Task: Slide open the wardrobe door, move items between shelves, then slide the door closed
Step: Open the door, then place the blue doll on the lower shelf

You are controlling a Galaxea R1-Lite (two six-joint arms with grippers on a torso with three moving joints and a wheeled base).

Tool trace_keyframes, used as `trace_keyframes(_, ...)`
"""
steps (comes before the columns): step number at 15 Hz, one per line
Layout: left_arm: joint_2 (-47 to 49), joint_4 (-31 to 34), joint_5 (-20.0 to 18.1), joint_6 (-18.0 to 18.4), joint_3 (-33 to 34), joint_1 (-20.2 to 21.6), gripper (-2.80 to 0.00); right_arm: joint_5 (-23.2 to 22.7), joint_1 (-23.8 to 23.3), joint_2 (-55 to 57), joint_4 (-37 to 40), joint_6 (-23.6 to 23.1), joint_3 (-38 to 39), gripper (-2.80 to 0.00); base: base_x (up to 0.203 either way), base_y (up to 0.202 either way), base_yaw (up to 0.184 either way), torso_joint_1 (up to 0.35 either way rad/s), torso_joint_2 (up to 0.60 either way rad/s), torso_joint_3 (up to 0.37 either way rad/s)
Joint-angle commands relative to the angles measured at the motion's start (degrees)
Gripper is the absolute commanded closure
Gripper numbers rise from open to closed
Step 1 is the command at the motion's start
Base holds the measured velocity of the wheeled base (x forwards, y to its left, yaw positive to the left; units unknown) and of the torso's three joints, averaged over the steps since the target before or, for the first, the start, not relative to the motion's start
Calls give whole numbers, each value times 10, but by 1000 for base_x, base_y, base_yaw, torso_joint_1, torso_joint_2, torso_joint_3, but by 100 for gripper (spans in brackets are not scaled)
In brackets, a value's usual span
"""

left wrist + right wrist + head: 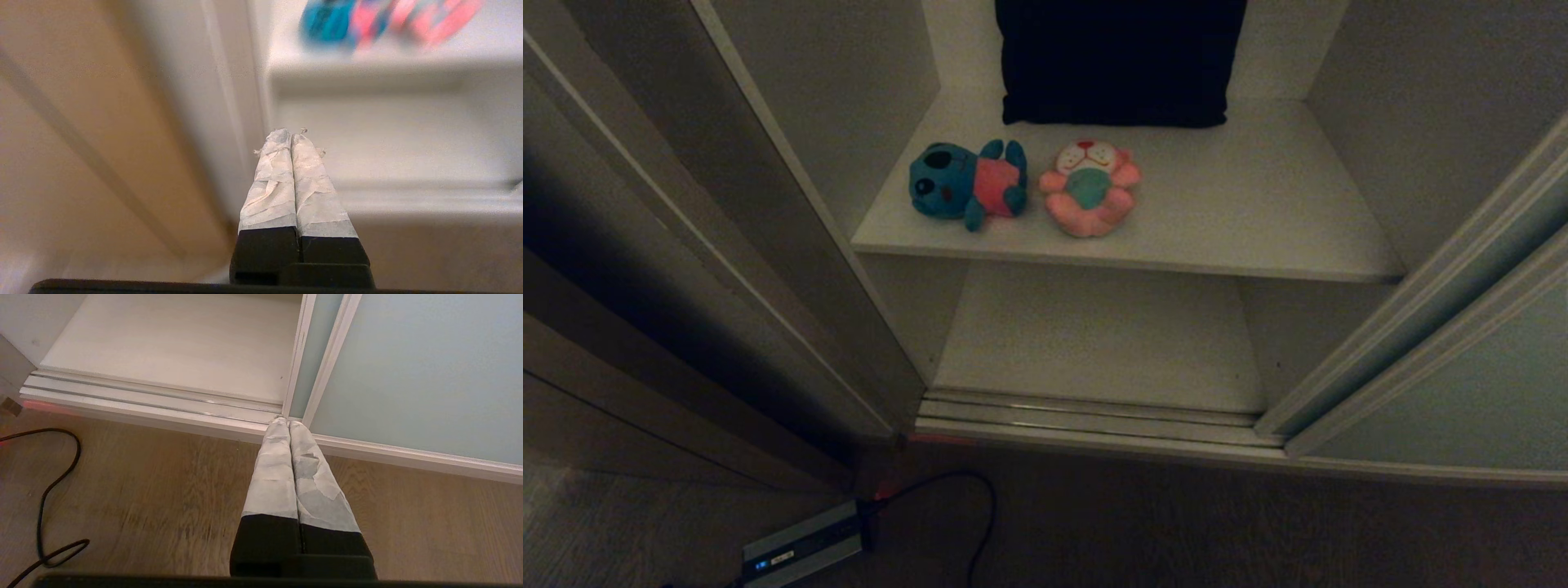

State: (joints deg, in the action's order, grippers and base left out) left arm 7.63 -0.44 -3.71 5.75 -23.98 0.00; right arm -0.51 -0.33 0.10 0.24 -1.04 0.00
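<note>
Left gripper (291, 136): clenched, empty
Right gripper (284, 422): clenched, above floor
Door (1462, 384): slid aside, right
Toys: blue (964, 185) beside pink (1092, 189), upper shelf (1258, 220)
Lower shelf (1094, 335): bare

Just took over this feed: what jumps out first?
Two plush toys, a teal-blue toy beside a pink toy, lie near the front of the upper shelf, ahead of a dark folded cloth. The sliding wardrobe door stands open at right, the lower shelf bare.

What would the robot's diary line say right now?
door: open | blue toy, pink toy: upper shelf | lower shelf: bare | left gripper: shut | right gripper: shut
</note>
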Motion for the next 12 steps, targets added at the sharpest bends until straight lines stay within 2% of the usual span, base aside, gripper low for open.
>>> trace_keyframes(1,139,5,-32,-2,-120,0,0,0,0,1,0,0,2,0,0,0,0,0,0,0)
trace_keyframes(5,335,62,-121,-6,-296,-2,0,0,0,0,0,0,2,0,0,0,0,0,0,0)
trace_keyframes(7,431,97,-152,-7,-371,-5,0,0,0,0,0,0,3,0,0,0,0,0,0,0)
trace_keyframes(9,518,134,-170,-8,-464,-16,0,0,0,0,0,0,2,0,0,0,0,0,0,0)
trace_keyframes(12,628,174,-179,-25,-577,-67,0,0,0,1,0,0,2,0,0,0,0,0,0,0)
